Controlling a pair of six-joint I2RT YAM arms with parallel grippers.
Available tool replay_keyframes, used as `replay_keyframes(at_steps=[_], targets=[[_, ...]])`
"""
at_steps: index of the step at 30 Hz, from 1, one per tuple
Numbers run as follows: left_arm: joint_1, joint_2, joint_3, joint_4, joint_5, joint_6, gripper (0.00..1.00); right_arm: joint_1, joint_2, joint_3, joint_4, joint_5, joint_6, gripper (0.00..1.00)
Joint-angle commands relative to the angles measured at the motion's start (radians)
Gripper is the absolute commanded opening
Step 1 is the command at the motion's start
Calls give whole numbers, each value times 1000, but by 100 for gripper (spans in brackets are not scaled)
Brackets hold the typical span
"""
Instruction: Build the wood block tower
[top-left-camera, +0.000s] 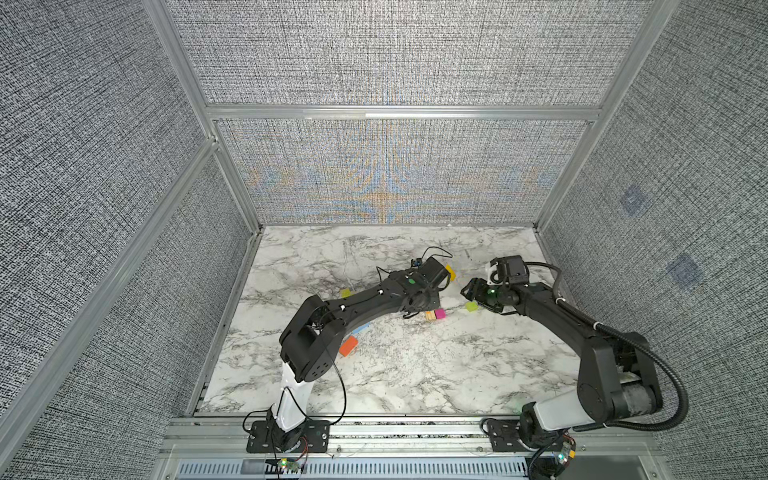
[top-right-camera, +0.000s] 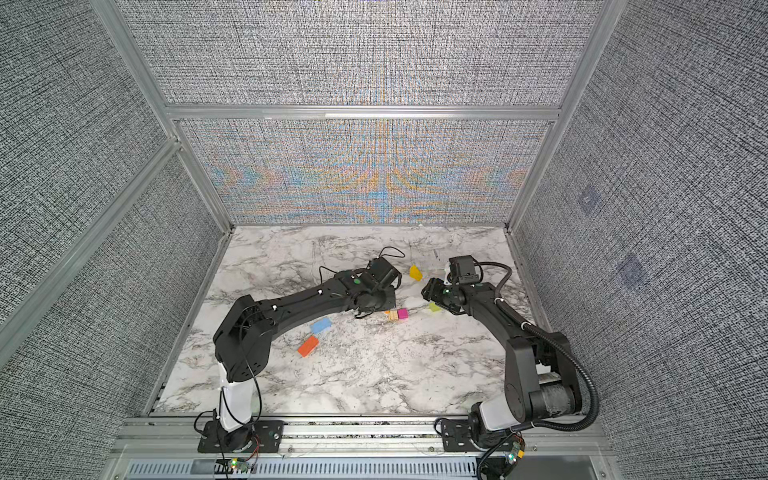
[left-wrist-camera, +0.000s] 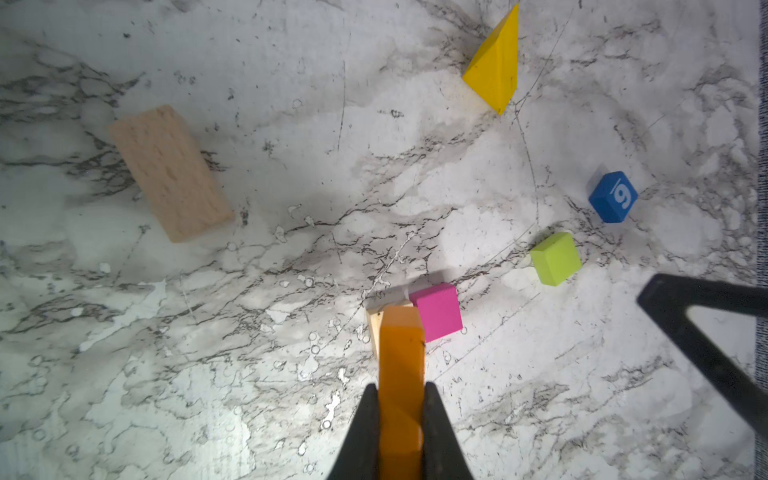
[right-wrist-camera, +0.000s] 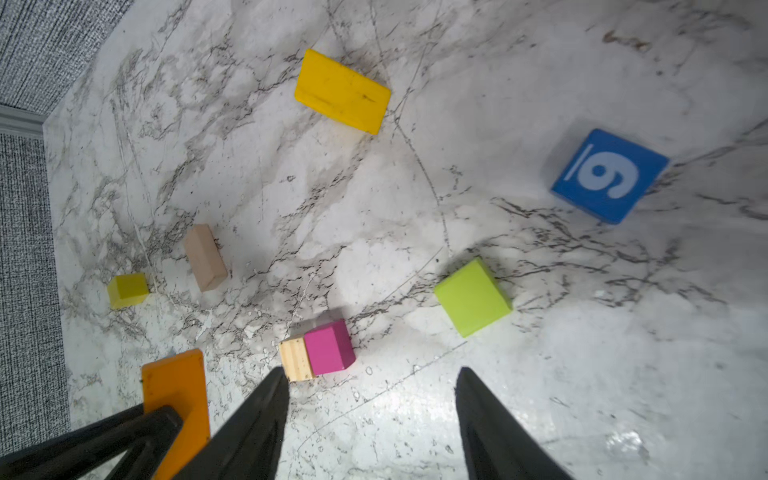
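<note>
My left gripper (left-wrist-camera: 401, 386) is shut on an orange bar (left-wrist-camera: 401, 365) and holds it just above a bare wood cube (left-wrist-camera: 375, 322) that touches a magenta cube (left-wrist-camera: 438, 311). To their right, my right gripper (right-wrist-camera: 372, 374) hangs open and empty over bare marble. A lime cube (right-wrist-camera: 473, 297), a blue cube marked 6 (right-wrist-camera: 609, 174) and a yellow wedge (right-wrist-camera: 343, 91) lie beyond it. A bare wood bar (right-wrist-camera: 205, 257) and a small yellow cube (right-wrist-camera: 127, 290) lie further left. No tower is in view; only the bare wood and magenta cubes touch on the table.
A second orange bar (top-right-camera: 308, 346) and a light blue bar (top-right-camera: 322, 325) lie on the marble table (top-right-camera: 374, 374) near the left arm's elbow. Grey fabric walls with aluminium posts (top-right-camera: 513, 224) close in the table on three sides.
</note>
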Motion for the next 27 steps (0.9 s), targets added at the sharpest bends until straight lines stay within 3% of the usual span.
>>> replay_keyframes(at_steps=[1,19,27], targets=[[-15,22,22,-47,-53,-35,12,-12,-13,-15,23,22,13,67],[-48,161,165,-109,-107,-67,11,-41,-21,-44,57,7,48,68],[-52,193,194,-119,-102,-69,11,-44,-1,-46,86,-44,43,77]])
